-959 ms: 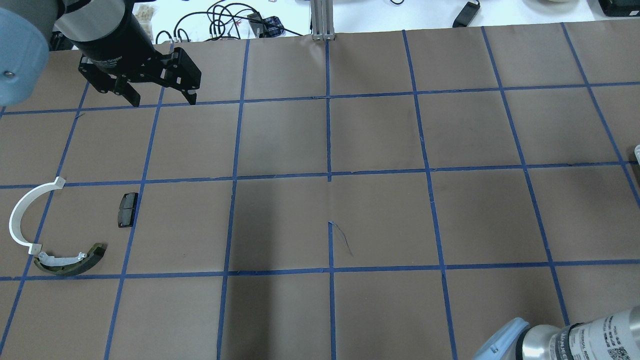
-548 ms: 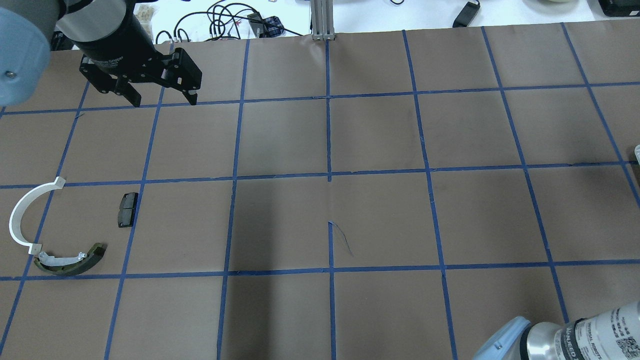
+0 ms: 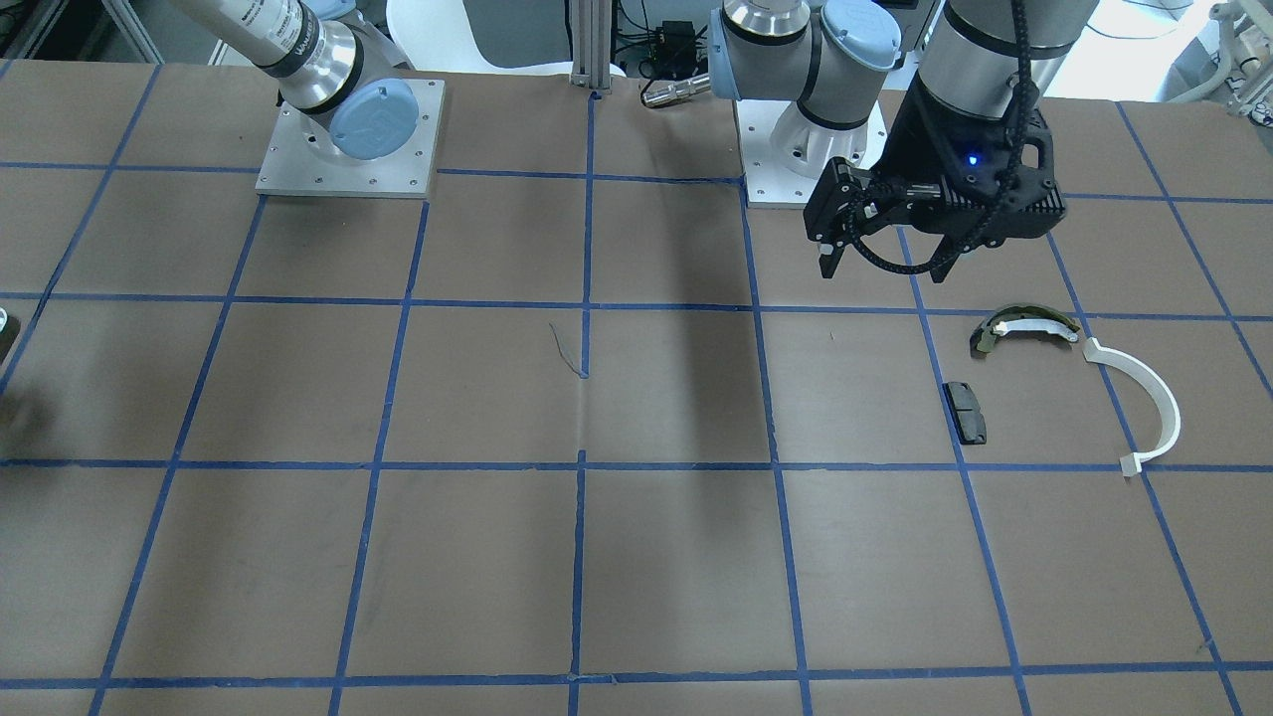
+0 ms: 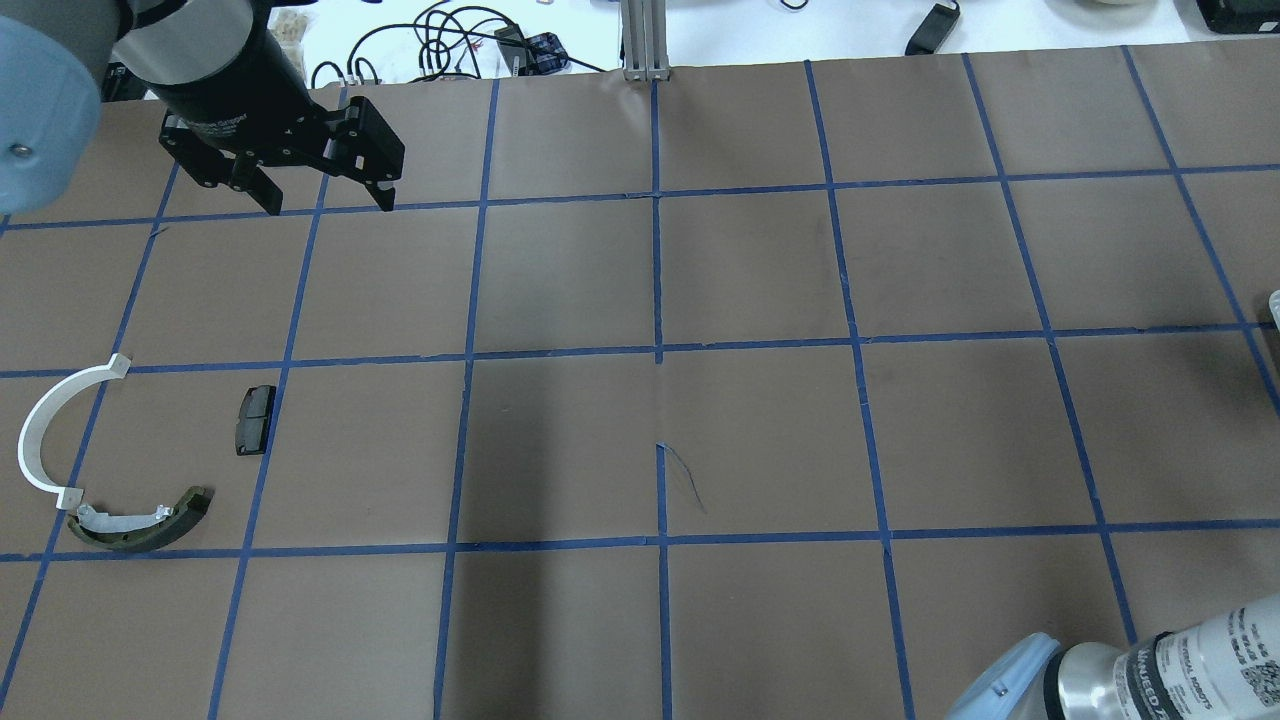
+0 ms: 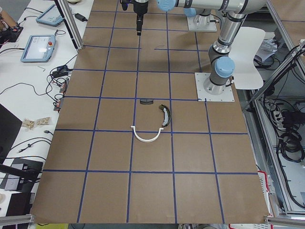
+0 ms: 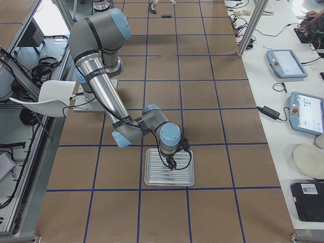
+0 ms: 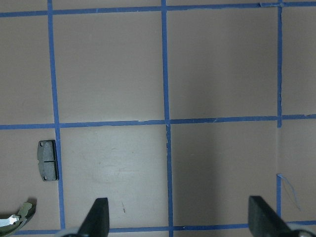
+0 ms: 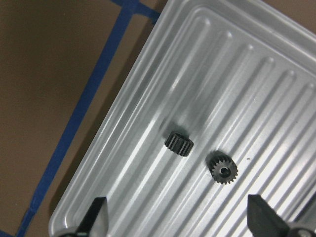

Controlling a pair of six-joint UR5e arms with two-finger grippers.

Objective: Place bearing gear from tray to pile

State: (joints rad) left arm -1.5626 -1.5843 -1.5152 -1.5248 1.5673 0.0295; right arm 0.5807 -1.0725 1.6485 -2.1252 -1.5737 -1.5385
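Note:
Two small black gears lie on the ribbed metal tray [image 8: 148, 197] in the right wrist view: one on its side [image 8: 178, 143], one face up [image 8: 223, 171]. My right gripper [image 8: 177, 219] is open and empty just above them; it hangs over the tray [image 6: 152, 174] in the exterior right view. The pile is a white half-ring [image 4: 45, 420], an olive-and-white brake shoe [image 4: 140, 520] and a black pad [image 4: 255, 420] at the table's left. My left gripper [image 4: 325, 205] is open and empty, high above the table beyond the pile.
The table is brown paper with a blue tape grid. An aluminium post [image 4: 645, 40] stands at the far edge, with cables and tablets on the white bench behind it. The tray lies outside the overhead view, at the table's right end.
My right arm's wrist has shifted slightly right and up at the overhead view's bottom edge. The left gripper and the pile have stayed still.

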